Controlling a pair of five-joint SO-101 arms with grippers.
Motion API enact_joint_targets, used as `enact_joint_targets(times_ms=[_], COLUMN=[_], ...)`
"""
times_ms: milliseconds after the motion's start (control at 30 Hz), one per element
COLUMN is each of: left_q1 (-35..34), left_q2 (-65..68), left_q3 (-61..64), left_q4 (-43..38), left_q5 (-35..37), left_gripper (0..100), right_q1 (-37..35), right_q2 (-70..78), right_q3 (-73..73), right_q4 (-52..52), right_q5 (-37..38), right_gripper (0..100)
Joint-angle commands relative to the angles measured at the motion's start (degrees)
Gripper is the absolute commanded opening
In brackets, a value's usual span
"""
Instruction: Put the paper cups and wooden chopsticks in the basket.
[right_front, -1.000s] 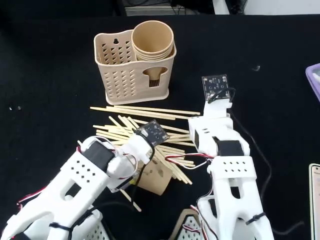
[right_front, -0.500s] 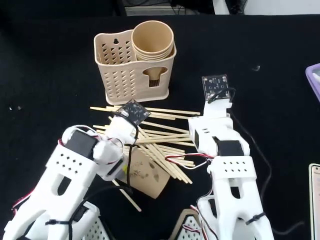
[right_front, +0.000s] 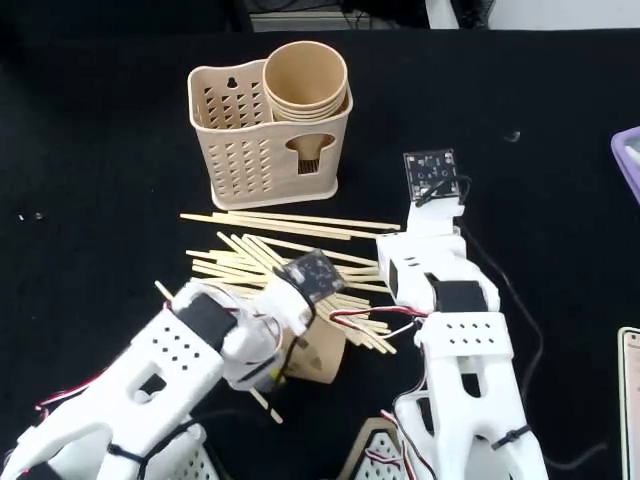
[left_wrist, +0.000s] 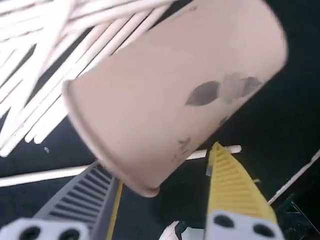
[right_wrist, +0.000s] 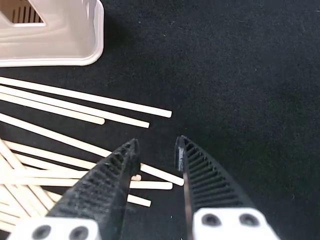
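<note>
**Paper cup on its side at the left pincer, chopsticks scattered beside the basket**

Paper, tan and printed with a small leaf, makes up the loose cup (left_wrist: 170, 90), which lies on its side on the black surface (right_front: 120, 260) at the near edge of the chopsticks (right_front: 240, 262). Its rim points toward the left arm. The left pincer (left_wrist: 158, 157) is spread wide, with a grey finger on one side of the rim and a yellow finger on the other. The lower part of the rim sits between them. Whether either finger touches the paper cannot be told. One chopstick runs under the cup, and several more fan out past its side.

The basket (right_front: 245, 150), beige with slotted walls, stands upright at the far side of the surface. A stack of cups (right_front: 305, 78) stands upright in its right-hand compartment in the high view, rising above the rim.

The chopsticks lie flat between the basket and the arms, none of them in the basket. A few long ones lie nearly parallel just in front of the basket, and the rest cross each other in a loose fan nearer the arms.

The right pincer (right_wrist: 157, 141) hangs above the right end of that scatter, with its two black fingers a little apart and holding nothing. The tips are over one slanting chopstick, and the basket's corner is farther ahead.
</note>
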Motion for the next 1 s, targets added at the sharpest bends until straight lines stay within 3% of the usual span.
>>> enact_joint_targets(times_ms=[0,233,367,600,967], left_q1=[3.3,3.47,3.47,3.47,7.08], left_q2=[-0.53,-0.62,-0.62,-0.53,-0.62], left_q3=[-0.92,-1.8,-7.08,-11.91,-7.87], left_q4=[-1.67,-4.66,1.05,4.13,-1.41], left_q5=[0.62,0.62,0.62,0.62,0.62], left_gripper=[26,26,25,6,5], right_q1=[0.79,0.79,0.79,0.79,0.88], right_q2=[-1.27,-1.36,-1.36,-1.36,-1.36], right_q3=[0.31,0.66,0.66,0.66,0.66], right_q4=[-1.14,-1.32,-1.32,-1.41,-1.32], right_q5=[0.18,0.18,0.18,0.18,0.18], right_gripper=[12.9,12.9,12.9,12.9,13.0])
